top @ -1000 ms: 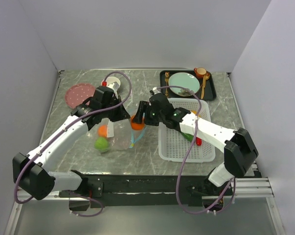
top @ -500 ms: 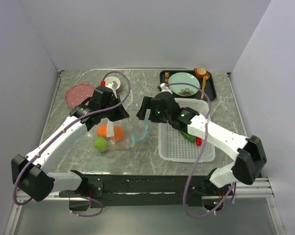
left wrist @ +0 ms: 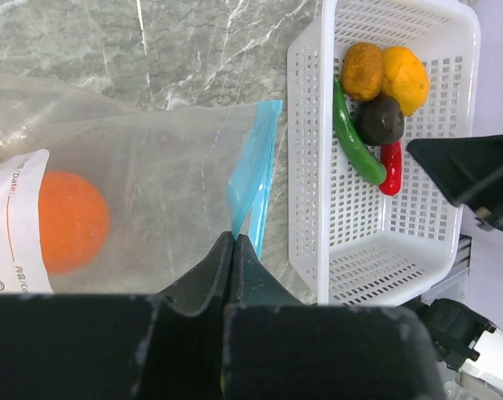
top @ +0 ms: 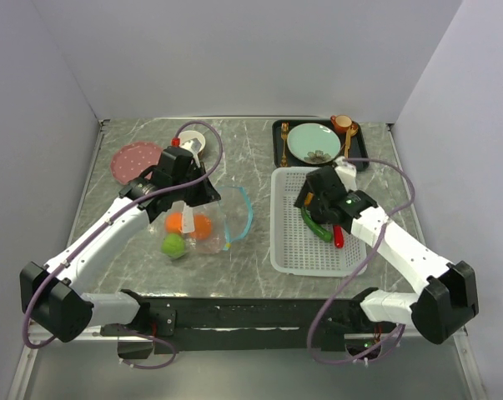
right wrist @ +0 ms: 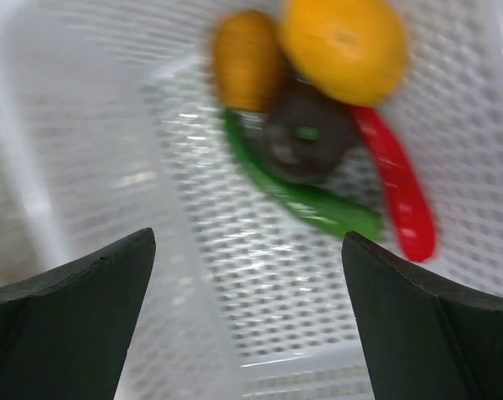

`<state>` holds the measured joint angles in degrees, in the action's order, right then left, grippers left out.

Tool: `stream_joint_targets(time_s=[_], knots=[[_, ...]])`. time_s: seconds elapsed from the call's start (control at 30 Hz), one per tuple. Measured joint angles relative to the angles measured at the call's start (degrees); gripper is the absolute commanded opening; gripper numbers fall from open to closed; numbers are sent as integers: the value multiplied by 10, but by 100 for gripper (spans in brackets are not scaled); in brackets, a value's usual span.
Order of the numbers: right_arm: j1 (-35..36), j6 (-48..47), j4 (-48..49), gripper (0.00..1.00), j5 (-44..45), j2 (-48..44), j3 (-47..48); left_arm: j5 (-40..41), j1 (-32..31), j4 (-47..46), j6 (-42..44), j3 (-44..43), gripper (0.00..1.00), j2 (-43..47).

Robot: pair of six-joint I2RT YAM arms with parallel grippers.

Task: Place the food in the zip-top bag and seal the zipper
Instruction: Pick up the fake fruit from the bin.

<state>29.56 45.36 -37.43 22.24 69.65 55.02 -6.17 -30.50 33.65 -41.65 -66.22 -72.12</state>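
Over the table, top view: our left gripper [top: 194, 193] is clamped on the upper film of the zip-top bag [top: 211, 240], which lies flat just left of the white mesh basket [top: 305, 254]. Two oranges [top: 184, 222] and the green apple [top: 173, 245] sit inside it. The zipper [top: 244, 215] bows open toward the basket. Right gripper [top: 309, 200] hangs over the basket's far half, near the long green pepper [top: 318, 227] and red chili [top: 338, 237].

Left wrist: jaws are pinched tight on one clear ply right beside the teal strip. The film is thin, glossy, wrinkled and limp. We judge the mouth collapses if the pinch slackens, so hold close to the stiffer zipper rail. At the basket's far end the yellow-brown fruit [left wrist: 363, 71], a yellow-orange fruit [left wrist: 405, 79] and the dark round one [left wrist: 379, 121] touch in a cluster, with pepper and chili alongside.

Right wrist (blurred): fingers [right wrist: 93, 287] are spread wide and empty above that cluster.

- **Round toys:** they look like light, hard, smooth plastic. We expect them to roll or squirt out of a two-finger pinch, so grip across the widest diameter.
- **Pepper and chili:** both are long, slim and curved. Take them mid-length, across the narrow axis.
- **Basket:** rigid perforated plastic, and fingertips could snag the mesh.
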Motion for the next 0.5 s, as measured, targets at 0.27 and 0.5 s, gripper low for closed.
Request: stream_joint_targets(time_s=[0.27, 0.5], knots=[[-57, 2, -7, 100, -22, 9, -42, 0, 0, 0, 0, 0, 1, -3], [-85, -2, 6, 100, -20, 101, 5, 1, 0, 0, -1, 0, 1, -3]])
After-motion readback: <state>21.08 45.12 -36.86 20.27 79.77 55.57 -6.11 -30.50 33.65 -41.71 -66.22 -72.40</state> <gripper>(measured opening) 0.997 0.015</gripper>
